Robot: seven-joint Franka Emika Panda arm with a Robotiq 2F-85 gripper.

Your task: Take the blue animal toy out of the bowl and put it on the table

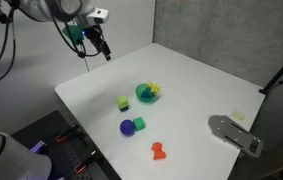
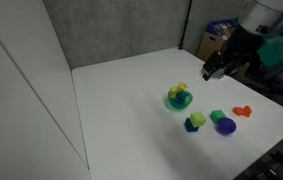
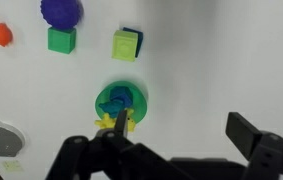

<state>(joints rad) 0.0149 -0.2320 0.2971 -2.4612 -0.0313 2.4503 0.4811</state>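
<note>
The green bowl (image 1: 148,96) stands near the middle of the white table (image 1: 196,80). The teal-blue animal toy (image 3: 119,100) lies inside it, next to a yellow toy (image 3: 105,121) at the bowl's rim. The bowl also shows in an exterior view (image 2: 179,99) and in the wrist view (image 3: 133,93). My gripper (image 1: 97,47) is open and empty, held high above the table and apart from the bowl. In the wrist view its fingers (image 3: 184,128) are spread wide, with one fingertip overlapping the bowl's edge.
A purple ball (image 1: 127,127), a green cube (image 1: 138,122), a yellow-green cube (image 1: 123,103) and an orange-red toy (image 1: 158,151) lie near the bowl. A grey flat object (image 1: 233,133) sits at the table's edge.
</note>
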